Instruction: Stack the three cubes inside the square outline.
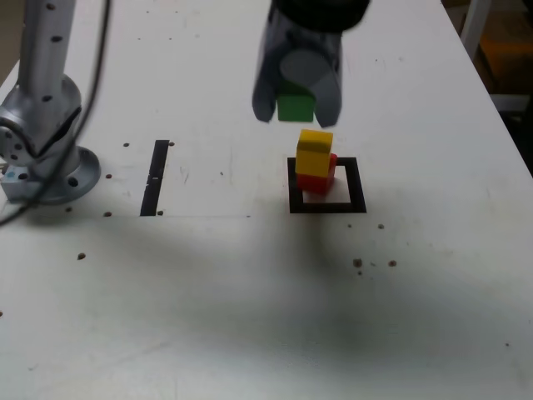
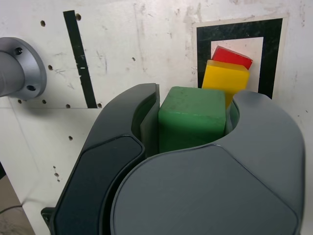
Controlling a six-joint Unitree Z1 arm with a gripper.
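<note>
Three cubes share the white table [image 1: 208, 317]: a red cube [image 1: 320, 177] sits inside the square outline [image 1: 326, 185], a yellow cube [image 1: 313, 151] rests on top of it, turned slightly so its edges do not line up with the block beneath, and a green cube [image 1: 295, 106] hangs in the air above them, clamped between the two grey jaws of the gripper [image 1: 296, 98]. The jaws are closed against opposite faces of the green block, whose lower part shows below and between them in the exterior view; it is clear of the yellow cube, with open space between the two. In the wrist view the green cube [image 2: 191, 117] fills the gap between the dark curved fingers [image 2: 122, 147], and past it the yellow cube [image 2: 224, 79] and a corner of the red cube [image 2: 233, 56] stand within the black border of the outline [image 2: 279, 54]. A narrow black strip [image 1: 155, 177] lies on the table well off to the exterior view's left of the outline, and farther to that side stands the arm's silver base [image 1: 46, 154]. Small dark specks dot the tabletop.
</note>
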